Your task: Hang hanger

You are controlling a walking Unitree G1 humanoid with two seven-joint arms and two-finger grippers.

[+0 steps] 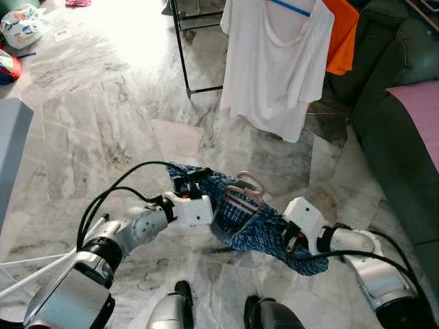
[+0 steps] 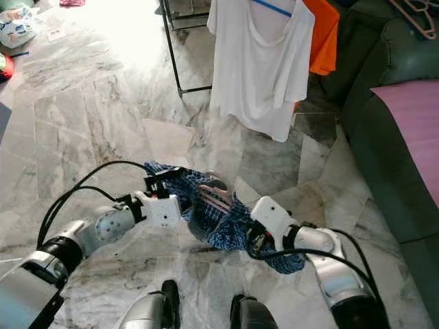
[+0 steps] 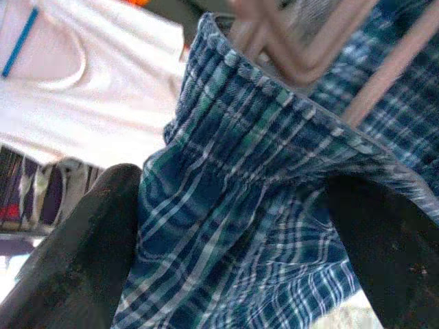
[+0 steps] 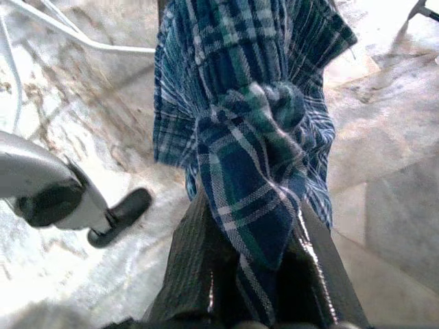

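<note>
Blue plaid garment [image 1: 257, 229] is held up between both arms, over the marble floor [image 1: 103, 137], in front of the robot's legs. A pale pinkish hanger [image 1: 245, 188] sits in the garment's elastic waistband, its hook and shoulder bars poking out above the cloth at the middle.

Left gripper [image 1: 195, 179]: at the left end of the garment. In the left wrist view the two black fingers [image 3: 82, 253] stand spread, with the waistband stretched across the gap between them; the hanger bars [image 3: 302, 48] show just beyond. Whether the fingers pinch the cloth or only brace against it is hard to tell, as the view is close and blurred.

Right gripper [image 1: 293, 241]: at the right end, lower down. In the right wrist view its fingers [image 4: 199, 274] are clenched on a bunched fold of the plaid [image 4: 247, 137], which hangs out past the tips.

Ahead, a white T-shirt [image 1: 274, 62] hangs from a blue hanger [image 1: 291, 8] on a black rack [image 1: 185, 55], with an orange garment [image 1: 343, 38] just behind it. A dark green sofa [image 1: 405, 137] runs along the right side; a pink cloth [image 1: 418, 110] lies on it.
</note>
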